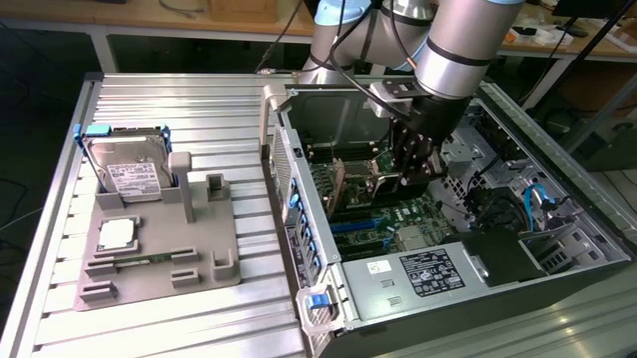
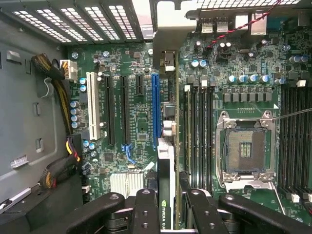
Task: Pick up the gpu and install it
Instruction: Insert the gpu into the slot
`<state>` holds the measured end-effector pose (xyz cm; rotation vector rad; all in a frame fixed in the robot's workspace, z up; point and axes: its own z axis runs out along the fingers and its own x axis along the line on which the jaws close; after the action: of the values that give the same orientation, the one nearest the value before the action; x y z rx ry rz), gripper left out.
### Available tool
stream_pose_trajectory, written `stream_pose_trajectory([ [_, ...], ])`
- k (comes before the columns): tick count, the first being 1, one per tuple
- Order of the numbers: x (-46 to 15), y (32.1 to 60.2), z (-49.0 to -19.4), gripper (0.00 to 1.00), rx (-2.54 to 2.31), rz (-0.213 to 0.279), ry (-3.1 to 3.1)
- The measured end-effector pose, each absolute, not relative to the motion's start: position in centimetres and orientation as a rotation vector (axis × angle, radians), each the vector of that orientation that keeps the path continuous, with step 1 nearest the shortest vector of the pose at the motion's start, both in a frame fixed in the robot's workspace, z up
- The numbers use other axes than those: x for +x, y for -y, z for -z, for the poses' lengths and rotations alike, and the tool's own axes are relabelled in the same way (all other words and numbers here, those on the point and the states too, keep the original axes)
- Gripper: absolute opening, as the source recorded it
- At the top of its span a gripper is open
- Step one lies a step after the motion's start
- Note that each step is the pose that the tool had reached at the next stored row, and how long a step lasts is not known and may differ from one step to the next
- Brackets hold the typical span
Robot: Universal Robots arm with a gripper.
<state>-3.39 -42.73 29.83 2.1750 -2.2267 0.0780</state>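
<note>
My gripper (image 1: 410, 170) is down inside the open computer case (image 1: 557, 171), shut on the gpu (image 1: 368, 180). In the wrist view the gpu (image 2: 165, 168) appears edge-on between the two black fingers (image 2: 146, 207), with a black cooler edge and a green board. Its silver end bracket (image 2: 165, 34) reaches toward the case's rear slot openings. The card hangs above the motherboard (image 2: 131, 63), just beside the long blue expansion slot (image 2: 155, 107). I cannot tell whether its edge touches any slot.
A grey fixture (image 1: 199, 257) on the ribbed table at the exterior view's left holds a silver hard drive (image 1: 127, 168), a square chip (image 1: 118, 233) and a memory stick (image 1: 139, 261). Inside the case are the power supply (image 1: 428, 272), a CPU socket (image 2: 245, 146) and cable bundles (image 2: 58, 83).
</note>
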Motion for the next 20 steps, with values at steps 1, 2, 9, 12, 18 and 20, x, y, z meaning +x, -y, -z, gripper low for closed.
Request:
stream_pose_trajectory([
  [1,-3.39,42.73,-29.83,0.27,2.175,-0.078,2.227],
  [2,-3.39,42.72,-29.82,0.27,2.175,-0.078,2.227],
  [9,-3.39,42.97,-29.73,0.27,2.175,-0.077,2.227],
  [12,-3.42,43.2,-29.73,0.27,2.176,-0.076,2.228],
  [18,-3.89,43.29,-29.73,0.27,2.177,-0.074,2.229],
  [20,-4.09,43.31,-29.73,0.27,2.177,-0.073,2.229],
])
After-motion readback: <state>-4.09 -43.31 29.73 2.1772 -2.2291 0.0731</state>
